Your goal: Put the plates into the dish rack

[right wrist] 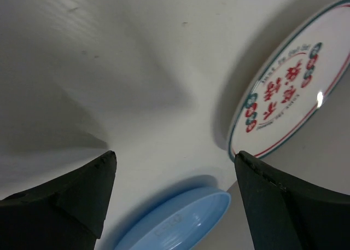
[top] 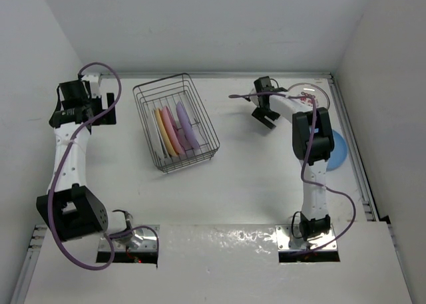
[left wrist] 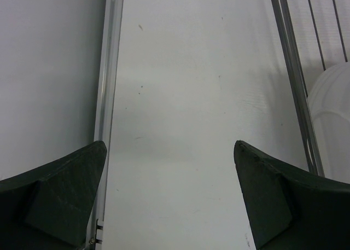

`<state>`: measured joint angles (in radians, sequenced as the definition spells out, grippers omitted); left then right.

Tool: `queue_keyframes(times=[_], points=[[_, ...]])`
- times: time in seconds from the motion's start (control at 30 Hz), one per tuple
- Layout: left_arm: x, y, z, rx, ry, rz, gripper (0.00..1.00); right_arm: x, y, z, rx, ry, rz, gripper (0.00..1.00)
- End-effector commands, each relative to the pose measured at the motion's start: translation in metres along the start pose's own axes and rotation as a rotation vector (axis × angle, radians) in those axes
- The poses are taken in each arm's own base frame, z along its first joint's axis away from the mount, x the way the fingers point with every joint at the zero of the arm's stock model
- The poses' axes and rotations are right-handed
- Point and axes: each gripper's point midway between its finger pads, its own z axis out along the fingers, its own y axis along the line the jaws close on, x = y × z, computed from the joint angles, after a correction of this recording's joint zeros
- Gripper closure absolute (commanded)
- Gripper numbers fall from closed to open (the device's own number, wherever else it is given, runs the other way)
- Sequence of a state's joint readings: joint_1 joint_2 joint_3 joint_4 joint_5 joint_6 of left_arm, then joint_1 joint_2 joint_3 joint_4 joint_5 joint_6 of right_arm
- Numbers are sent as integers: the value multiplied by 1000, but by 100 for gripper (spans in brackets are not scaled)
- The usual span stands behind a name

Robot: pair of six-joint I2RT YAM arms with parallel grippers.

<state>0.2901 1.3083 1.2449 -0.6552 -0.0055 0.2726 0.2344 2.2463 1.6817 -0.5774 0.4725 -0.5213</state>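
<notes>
Partly done: four plates [top: 173,128] upright in dish rack [top: 148,101]; blue plate [top: 341,154], printed plate [right wrist: 295,91] (both unloaded) lie on worktop [top: 246,184], right. Left gripper [left wrist: 169,151], right gripper [right wrist: 175,157] wide open, empty.

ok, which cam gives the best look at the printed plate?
Right wrist: the printed plate fills its right side, rim and red lettering clear, though cropped. Top external shows it small at the far right, partly hidden behind the right arm. Left wrist does not show it.
</notes>
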Motion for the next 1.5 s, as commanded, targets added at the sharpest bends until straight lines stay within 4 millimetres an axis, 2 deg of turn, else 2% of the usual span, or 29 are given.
queue_keyframes(times=[0.0,0.07,0.1,0.2,0.27,0.4,0.6,0.8,0.97,1.0,1.03,1.07,1.1,1.23,1.27,1.33,1.37,1.47], points=[[-22,9,-2,-42,-45,23,1,-5,-54,-8,166,-17,18,14],[-23,11,-1,-47,-41,23,1,7,-56,4,144,10,72,17],[-24,12,1,-51,-38,23,1,11,-50,14,121,18,103,20],[-26,12,4,-52,-34,19,1,22,-46,29,139,35,76,29],[-29,14,5,-58,-35,18,1,23,-45,36,166,30,60,30],[-36,17,9,-70,-33,20,1,22,-45,52,192,21,28,41],[-45,25,5,-103,-42,37,1,23,-47,76,195,17,33,44],[-37,30,-1,-129,-25,64,1,34,-39,94,146,20,14,53],[-38,34,-10,-128,-30,70,0,42,-24,102,82,25,3,76],[-37,33,-9,-125,-29,69,0,41,-24,102,78,23,2,84],[-38,33,-9,-123,-30,66,0,40,-26,100,82,20,10,100],[-38,33,-9,-120,-31,62,0,42,-26,98,79,33,20,100],[-40,32,-8,-113,-36,60,0,35,-34,92,91,13,77,100],[-40,27,-7,-87,-43,51,0,3,-67,45,104,-143,268,100],[-38,25,-5,-81,-38,48,0,-12,-83,17,105,-244,322,100],[-39,22,-3,-67,-43,45,0,-29,-95,-14,93,-362,441,100],[-41,21,-3,-62,-49,40,0,-41,-105,-43,80,-471,489,100],[-47,19,-3,-47,-67,31,0,-57,-106,-88,20,-629,636,100]])
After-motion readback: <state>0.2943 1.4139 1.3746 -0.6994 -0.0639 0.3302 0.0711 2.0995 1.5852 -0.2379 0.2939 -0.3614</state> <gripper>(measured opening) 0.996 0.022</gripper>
